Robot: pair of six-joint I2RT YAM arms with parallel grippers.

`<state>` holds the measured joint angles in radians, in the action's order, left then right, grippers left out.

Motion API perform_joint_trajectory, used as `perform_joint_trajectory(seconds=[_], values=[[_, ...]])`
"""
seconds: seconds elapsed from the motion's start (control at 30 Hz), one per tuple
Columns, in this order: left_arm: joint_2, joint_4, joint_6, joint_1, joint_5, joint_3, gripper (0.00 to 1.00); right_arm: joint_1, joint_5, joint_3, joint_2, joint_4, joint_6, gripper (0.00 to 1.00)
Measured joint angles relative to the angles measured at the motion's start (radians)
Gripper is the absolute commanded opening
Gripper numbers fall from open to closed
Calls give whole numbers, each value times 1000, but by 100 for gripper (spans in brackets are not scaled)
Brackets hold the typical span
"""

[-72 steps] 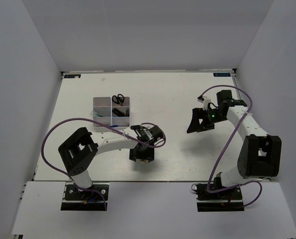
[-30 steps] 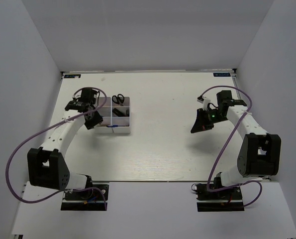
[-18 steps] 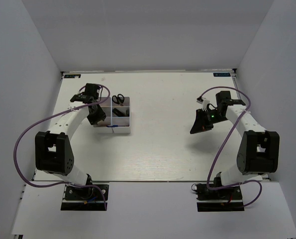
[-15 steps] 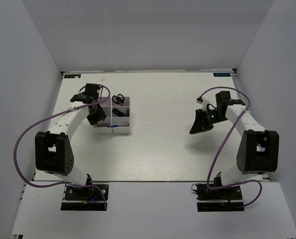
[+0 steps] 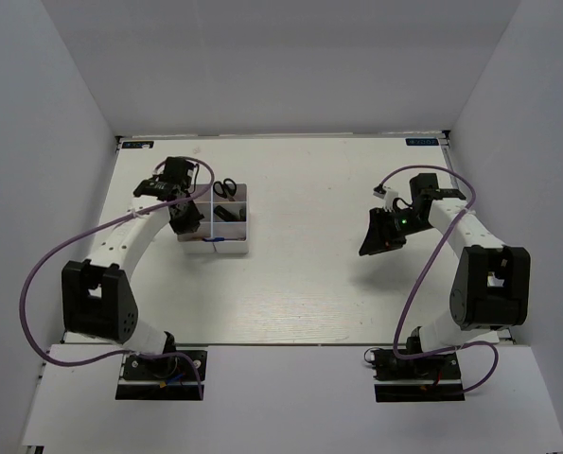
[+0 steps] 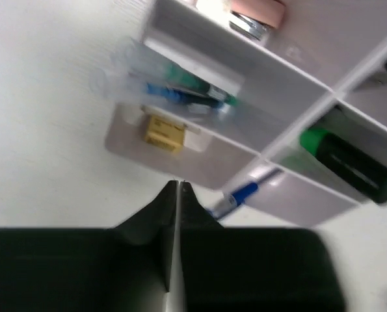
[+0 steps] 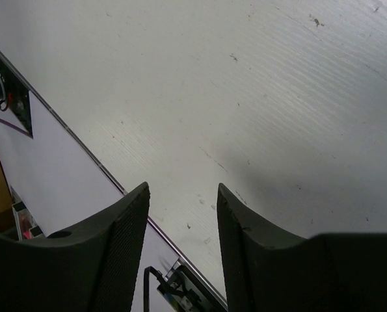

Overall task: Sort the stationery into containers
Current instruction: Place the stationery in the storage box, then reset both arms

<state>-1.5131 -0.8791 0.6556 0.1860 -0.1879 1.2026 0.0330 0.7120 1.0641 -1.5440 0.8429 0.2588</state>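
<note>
My left hand, fingers pressed together and holding nothing, hangs by the outer wall of the white plastic compartmented tray. My right hand, fingers parted and empty, hangs over the white counter, well apart from the tray.

Tray partly behind left arm

Stationery sorting rig: the white table shows a matt, finely grained wood-look surface flecked with small dark specks; the white plastic organiser tray has smooth, faintly glossy walls, cloudy and half see-through at one side; in it the green highlighter with its black cap reads as hard, shiny plastic; the small beige eraser looks dull and matt, though blurred; the right gripper has matt black fingers with a fine stippled texture; the left gripper is plain matt black.
</note>
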Motion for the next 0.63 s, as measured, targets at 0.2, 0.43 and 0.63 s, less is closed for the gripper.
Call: perform_joint_trajectory(seconds=[0.2, 0.43, 0.63], values=[[235, 40, -107, 111, 76, -99, 58, 9, -100, 0, 31, -11, 13, 57], [690, 78, -235, 190, 170, -441, 100, 83, -473, -96, 277, -174, 1, 90], [822, 63, -298, 189, 162, -579, 100, 107, -707, -241, 510, -344, -73, 90]])
